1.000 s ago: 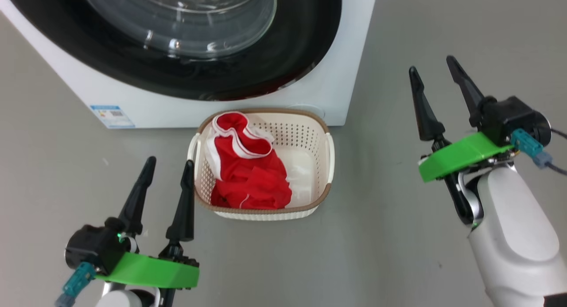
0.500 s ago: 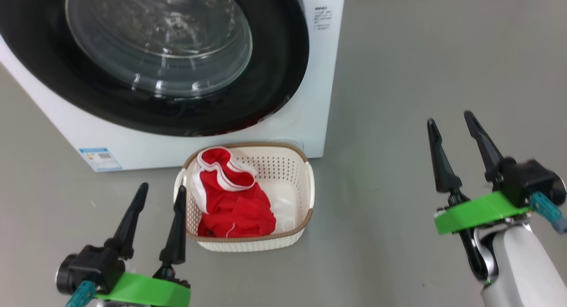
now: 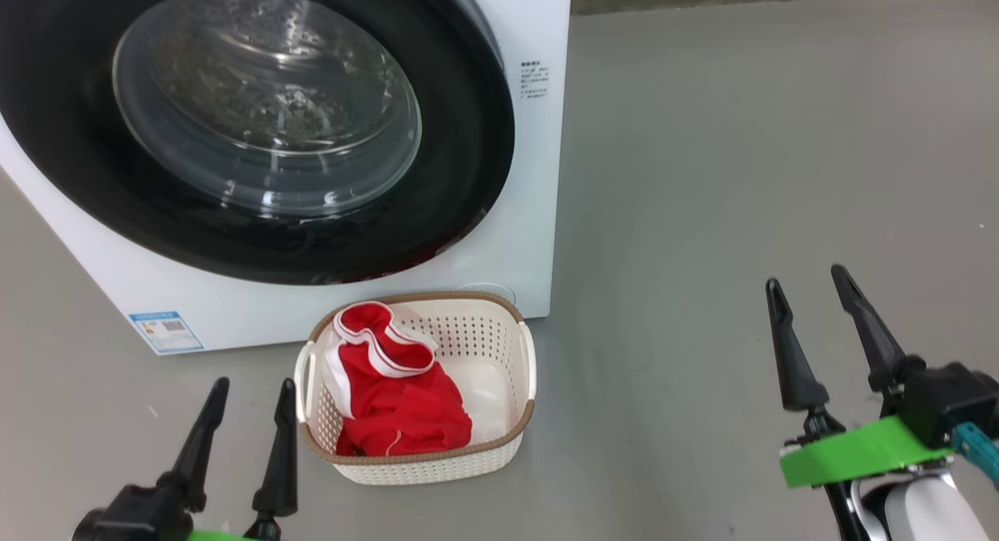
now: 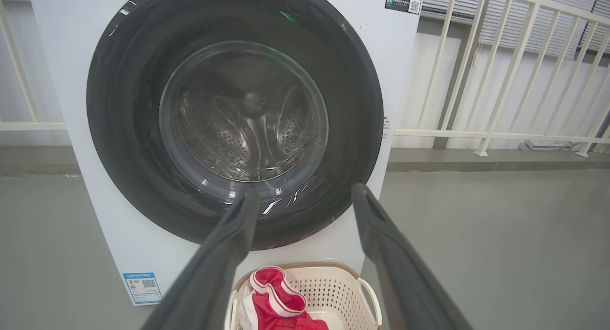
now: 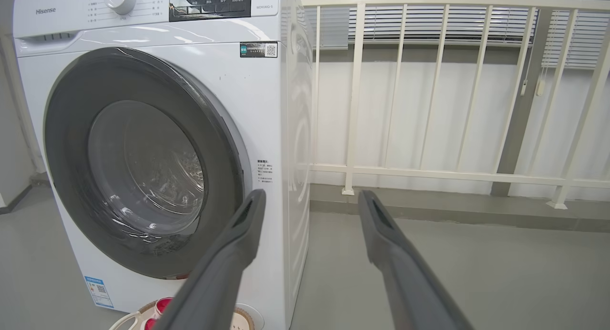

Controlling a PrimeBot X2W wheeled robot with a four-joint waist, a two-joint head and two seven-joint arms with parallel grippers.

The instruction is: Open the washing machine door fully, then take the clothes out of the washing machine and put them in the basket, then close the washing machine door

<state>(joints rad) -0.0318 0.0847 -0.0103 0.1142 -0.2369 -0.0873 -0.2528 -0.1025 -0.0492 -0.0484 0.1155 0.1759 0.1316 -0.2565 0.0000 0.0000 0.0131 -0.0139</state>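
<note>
The white washing machine [image 3: 538, 174] [image 4: 62, 58] [image 5: 267, 106] stands at the upper left, and its door [image 3: 460, 135] [image 4: 128, 106] [image 5: 66, 144], a black rim around a clear glass bowl, lies flat against the front. On the floor before it sits the cream basket [image 3: 515, 346] [image 4: 333, 282] with the red clothes [image 3: 398, 408] [image 4: 271, 280] heaped in its left half. My left gripper [image 3: 254, 385] [image 4: 305, 192] is open, just left of the basket. Far to the right, over bare floor, my right gripper [image 3: 808, 279] [image 5: 310, 194] is open too.
Grey floor [image 3: 741, 174] stretches to the right of the machine. Behind it runs a white railing [image 5: 429, 106] [image 4: 500, 82] in front of a white wall. A blue label [image 3: 165, 332] is stuck low on the machine's front.
The head camera has tilted up: machine, basket and both grippers sit lower in the picture, and more of the door shows. Both grippers stay open and the clothes lie in the basket as before.
</note>
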